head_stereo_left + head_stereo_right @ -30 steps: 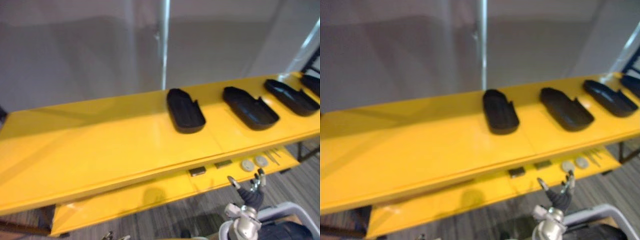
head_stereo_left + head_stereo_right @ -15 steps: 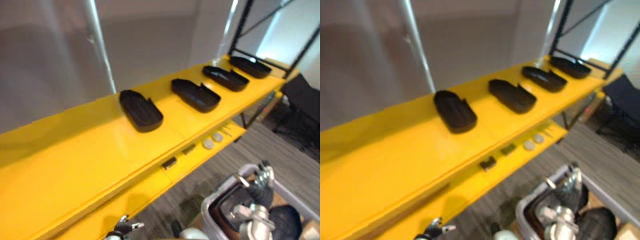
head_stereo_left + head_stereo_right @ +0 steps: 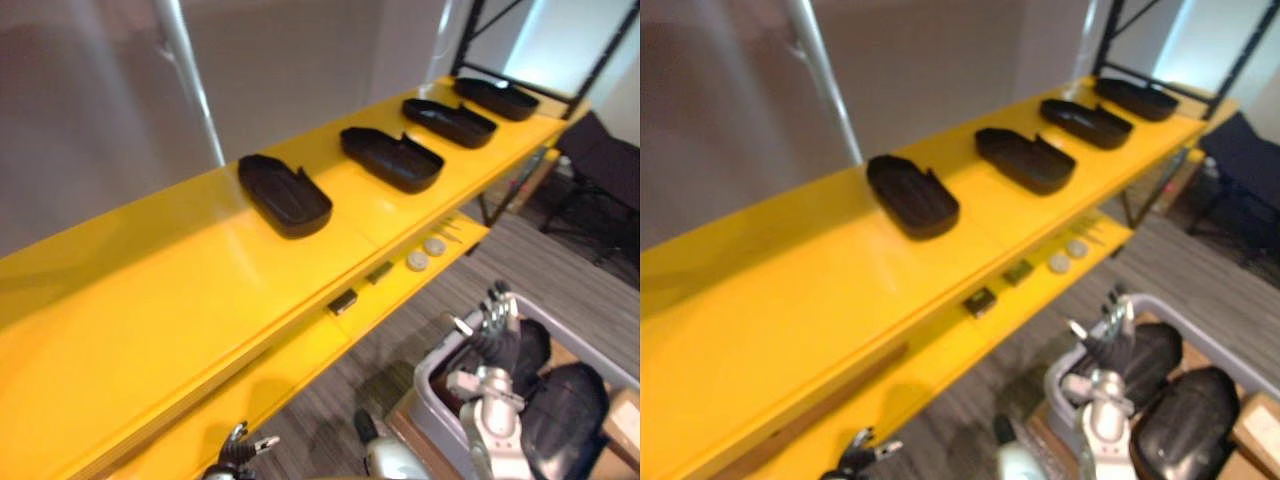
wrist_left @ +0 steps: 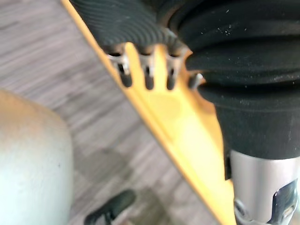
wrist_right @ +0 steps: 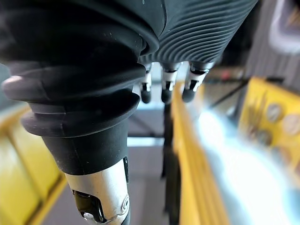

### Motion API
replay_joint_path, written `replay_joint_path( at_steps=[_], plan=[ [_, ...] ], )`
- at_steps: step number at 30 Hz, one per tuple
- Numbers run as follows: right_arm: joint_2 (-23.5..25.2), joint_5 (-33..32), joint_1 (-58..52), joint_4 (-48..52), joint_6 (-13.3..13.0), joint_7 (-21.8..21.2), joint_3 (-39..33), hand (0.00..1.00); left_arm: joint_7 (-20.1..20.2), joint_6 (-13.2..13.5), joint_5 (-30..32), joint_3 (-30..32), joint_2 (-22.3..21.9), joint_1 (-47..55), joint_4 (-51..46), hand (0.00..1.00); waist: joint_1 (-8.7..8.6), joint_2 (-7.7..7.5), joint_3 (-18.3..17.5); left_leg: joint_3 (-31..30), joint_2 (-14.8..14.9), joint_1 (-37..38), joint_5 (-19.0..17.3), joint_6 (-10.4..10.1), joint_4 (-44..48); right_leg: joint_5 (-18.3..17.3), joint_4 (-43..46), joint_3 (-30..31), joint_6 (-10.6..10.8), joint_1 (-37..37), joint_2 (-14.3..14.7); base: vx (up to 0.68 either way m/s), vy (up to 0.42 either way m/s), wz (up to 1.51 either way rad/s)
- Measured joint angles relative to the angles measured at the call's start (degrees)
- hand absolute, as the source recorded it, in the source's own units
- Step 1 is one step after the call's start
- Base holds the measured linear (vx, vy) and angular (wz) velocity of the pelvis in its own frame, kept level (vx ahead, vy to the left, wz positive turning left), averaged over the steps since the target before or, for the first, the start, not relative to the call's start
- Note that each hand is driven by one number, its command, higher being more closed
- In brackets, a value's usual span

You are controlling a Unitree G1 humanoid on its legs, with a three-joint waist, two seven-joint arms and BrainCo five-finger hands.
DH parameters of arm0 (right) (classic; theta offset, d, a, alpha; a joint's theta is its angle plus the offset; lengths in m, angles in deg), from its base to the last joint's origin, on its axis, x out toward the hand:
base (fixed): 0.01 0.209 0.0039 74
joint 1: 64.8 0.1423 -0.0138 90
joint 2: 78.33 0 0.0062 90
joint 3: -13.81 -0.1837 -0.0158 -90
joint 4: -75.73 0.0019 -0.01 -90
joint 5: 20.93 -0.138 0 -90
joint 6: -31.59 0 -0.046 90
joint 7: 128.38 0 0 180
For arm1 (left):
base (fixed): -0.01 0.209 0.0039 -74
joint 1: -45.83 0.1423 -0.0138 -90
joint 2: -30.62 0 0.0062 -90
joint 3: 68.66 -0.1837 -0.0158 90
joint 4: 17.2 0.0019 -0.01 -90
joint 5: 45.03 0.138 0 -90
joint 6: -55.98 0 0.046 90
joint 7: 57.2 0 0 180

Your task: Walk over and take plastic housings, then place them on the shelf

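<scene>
1. Four black plastic housings lie in a row, open side up, on the top board of the yellow shelf [image 3: 150, 300]: the nearest housing [image 3: 285, 195], a second housing [image 3: 392, 158], a third housing [image 3: 449, 121] and the farthest housing [image 3: 497, 97]. They are spaced apart and do not touch.
2. More dark housings [image 3: 562, 412] lie in a grey bin [image 3: 432, 378] on the floor at the lower right. The frame edge cuts them off, so how many there are cannot be told.
3. The right hand [image 3: 497, 335] is over the bin's far corner with its fingers straight. It is empty. Whether it touches the housing below cannot be told.
4. The left hand [image 4: 147, 79] hangs low by the lower yellow board. Its fingers are loose and it grips nothing. In the head views it is cut off at the bottom edge.
5. On the lower board lie two small dark blocks [image 3: 343, 301], two pale discs [image 3: 417, 261] and some thin pins [image 3: 452, 232], too small to identify.
</scene>
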Motion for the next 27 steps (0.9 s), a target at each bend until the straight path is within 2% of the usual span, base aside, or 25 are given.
replay_joint_path(
  at_steps=[1,2,3,4,6,7,8,9,10,11,12,13,14,15,16,17,18,19,20,21,22,24,26,27],
  plan=[
    [0.2,0.8,-0.7,0.4,0.0,-1.7,2.2,0.0,-0.3,-1.5,1.2,0.6,0.1,0.0,-0.8,0.0,0.47,0.27,0.8,5.4,1.2,0.3,0.7,1.0,-0.6,1.3,-0.7,-8.3,-3.6,0.1,-0.1,-0.34,-0.068,-1.72],
    [0.1,1.6,-0.9,0.4,0.0,-2.4,2.6,0.0,-0.6,-2.1,1.4,0.6,0.3,-0.2,-0.8,0.0,0.46,-0.16,0.8,7.4,1.3,0.3,0.9,1.2,-0.6,-1.8,3.1,-12.1,-3.7,-0.7,-0.5,-0.38,-0.094,-1.68],
    [0.1,2.5,-1.4,0.9,0.0,-3.0,2.7,0.0,-0.7,-3.3,2.3,0.6,0.7,-0.7,-0.6,0.0,0.51,-0.58,0.9,9.7,1.3,0.1,1.3,1.3,-0.9,-7.3,9.0,-16.5,-4.8,-1.5,-1.4,-0.27,-0.055,-1.31],
    [-0.1,2.9,-1.5,2.4,0.0,-3.3,2.6,0.0,-0.6,-4.4,2.7,0.5,1.1,-2.0,1.2,0.0,0.49,-0.62,0.9,12.6,1.7,-0.8,2.4,1.5,-1.2,-14.6,17.5,-22.3,-5.1,-1.9,-3.8,-0.26,-0.041,-1.15],
    [-0.2,4.6,-0.5,2.7,0.0,-3.0,3.1,0.0,-0.6,-5.5,2.7,0.6,1.2,-2.9,2.2,0.0,0.73,-0.51,0.9,14.9,2.9,-1.8,3.2,1.3,-1.0,-19.9,23.3,-27.5,-5.6,-0.6,-7.1,-0.17,-0.04,-0.84],
    [-0.5,5.7,0.6,2.6,0.1,-2.3,4.6,0.0,-0.6,-5.6,2.7,0.8,1.2,-3.1,2.4,0.0,1.23,-1.17,0.7,16.9,3.7,-2.1,3.6,1.0,0.2,-22.1,25.1,-30.9,-6.2,1.3,-10.1,-0.1,-0.056,-0.79],
    [-0.6,6.4,1.1,2.7,0.2,-2.1,5.6,0.0,-0.6,-5.5,2.8,1.2,1.8,-3.2,2.3,0.0,1.32,-1.8,0.5,17.7,3.5,-2.9,3.5,0.9,1.7,-21.5,23.7,-32.2,-5.3,1.8,-10.9,-0.12,-0.067,-1.13],
    [-0.6,6.8,2.9,2.3,0.7,-1.6,8.7,0.0,-0.5,-6.1,3.0,2.9,2.0,-4.1,2.8,0.0,1.78,-3.4,0.6,17.5,3.1,-5.8,3.0,2.6,3.5,-19.4,16.4,-31.2,-5.9,3.0,-8.1,-0.29,-0.031,-1.65],
    [-1.5,7.2,5.5,2.3,1.0,-0.9,10.9,0.0,-0.5,-6.4,3.4,4.0,1.1,-4.7,4.5,0.0,4.42,-0.49,0.3,14.8,2.6,-6.4,7.4,4.4,-4.1,-14.2,4.3,-27.8,-6.0,6.4,-3.0,-0.29,-0.015,-2.06],
    [-1.3,7.8,6.4,2.2,1.3,-0.9,11.6,0.0,-0.5,-6.3,3.3,4.8,0.5,-4.5,4.5,0.0,5.5,-0.28,0.7,18.0,3.9,-4.9,9.3,2.0,-6.0,-16.8,8.4,-31.1,-8.9,6.7,-4.0,-0.23,0.009,-1.86],
    [-1.5,8.1,6.8,2.8,1.7,-0.6,12.4,0.0,-0.5,-6.5,3.7,4.3,0.9,-4.5,4.9,0.0,5.12,-0.38,0.0,20.2,4.3,-4.8,10.7,2.0,-7.1,-20.9,15.8,-34.4,-8.4,7.6,-8.9,-0.05,-0.052,-1.4],
    [-1.6,8.9,6.4,2.9,2.8,-0.4,12.9,0.0,-0.4,-6.4,5.0,3.7,1.9,-4.2,5.5,0.0,5.17,-0.31,-0.1,22.3,5.4,-5.1,10.9,1.7,-6.8,-21.6,18.0,-35.5,-7.0,10.0,-13.6,-0.05,-0.099,-1.04],
    [-1.7,8.9,6.2,2.9,3.6,-0.4,13.3,0.0,-0.3,-6.4,5.3,3.7,2.3,-4.0,5.5,0.0,5.45,-0.77,-0.4,23.5,6.2,-5.4,10.9,1.5,-6.4,-20.9,17.7,-35.8,-6.3,11.0,-15.8,-0.07,-0.198,-1.17],
    [-1.6,8.8,6.2,3.0,5.5,-1.1,14.2,0.0,0.0,-6.4,5.4,3.6,3.2,-2.9,5.5,0.0,5.8,-1.33,-0.7,25.4,8.2,-6.2,11.2,1.1,-5.0,-18.6,15.4,-36.2,-5.2,12.7,-18.9,-0.09,-0.255,-1.14],
    [-1.6,8.8,5.8,3.3,6.6,-1.6,14.7,0.0,0.1,-6.4,5.4,3.0,3.9,-1.5,5.5,0.0,5.49,-1.76,-1.0,26.6,10.8,-7.5,11.5,0.3,-3.7,-13.2,11.6,-36.2,-5.8,13.8,-20.6,-0.09,-0.29,-1.08],
    [-1.5,8.7,5.4,3.6,6.9,-2.0,14.7,0.0,0.2,-6.3,5.3,2.4,4.2,-1.1,5.5,0.0,5.47,-2.08,-1.0,27.1,12.0,-8.0,11.9,-0.7,-3.1,-9.1,9.7,-36.1,-6.1,14.3,-21.1,-0.08,-0.349,-0.83],
    [-1.0,8.1,4.0,4.5,7.7,-2.7,14.7,0.0,0.6,-6.1,5.0,2.1,5.6,-0.5,5.5,0.0,5.43,-3.17,-1.3,28.0,13.7,-9.2,12.5,-2.2,-1.9,-0.8,6.7,-34.8,-4.4,15.2,-21.5,-0.07,-0.313,-0.46],
    [-0.6,7.6,3.4,4.6,7.9,-3.0,14.5,0.0,0.6,-5.9,4.9,2.1,6.2,-0.6,5.5,0.0,5.19,-3.46,-1.4,27.8,14.7,-9.8,13.0,-3.0,-1.5,-2.1,5.8,-33.6,-1.9,15.3,-20.1,-0.07,-0.393,-0.34],
    [-0.5,6.7,2.5,4.6,8.2,-3.5,13.9,0.0,0.6,-5.2,4.9,2.1,6.1,-0.6,5.4,0.0,4.99,-3.24,-1.3,27.5,16.8,-10.7,13.8,-4.4,-0.6,-5.4,5.2,-34.2,1.6,15.7,-18.5,-0.06,-0.385,-0.06],
    [-0.5,6.1,2.1,4.7,8.4,-3.7,13.3,0.0,0.6,-5.0,5.0,2.0,6.1,-0.7,5.3,0.0,4.54,-3.25,-1.3,26.0,18.5,-12.5,13.9,-4.5,2.0,-9.0,4.6,-35.0,4.8,16.3,-17.5,-0.07,-0.398,-0.02],
    [-0.7,5.9,2.0,4.8,8.5,-3.7,12.9,0.0,0.6,-5.0,5.0,2.1,6.2,-0.9,5.3,0.0,4.45,-3.24,-1.3,25.1,19.4,-13.5,13.9,-4.5,3.5,-10.6,4.3,-35.0,5.7,16.5,-16.9,-0.11,-0.435,-0.04],
    [-2.2,4.3,2.6,4.4,9.2,-3.5,11.2,0.0,-0.5,-4.3,4.0,2.3,4.3,-1.9,4.3,0.0,5.07,-0.23,1.6,22.2,21.5,-14.5,14.1,-4.8,5.6,-13.4,4.4,-34.5,5.7,16.7,-15.0,-0.11,-0.279,-0.24],
    [-3.5,4.5,2.4,3.8,9.3,-2.7,9.4,0.0,-0.6,-3.6,-0.2,2.0,3.6,-1.4,3.0,0.0,4.99,0.73,3.1,21.4,21.0,-14.6,15.0,-6.2,4.9,-15.8,5.6,-34.5,6.1,15.7,-15.3,-0.12,-0.114,-0.14],
    [-3.9,5.0,2.2,3.6,9.3,-1.9,8.1,0.0,-0.7,-2.6,0.0,2.0,3.1,-1.0,2.5,0.0,4.9,0.56,3.4,21.4,20.2,-14.8,15.5,-6.9,4.3,-17.7,6.5,-34.5,6.5,14.9,-16.1,-0.13,-0.112,-0.02]
  ],
)
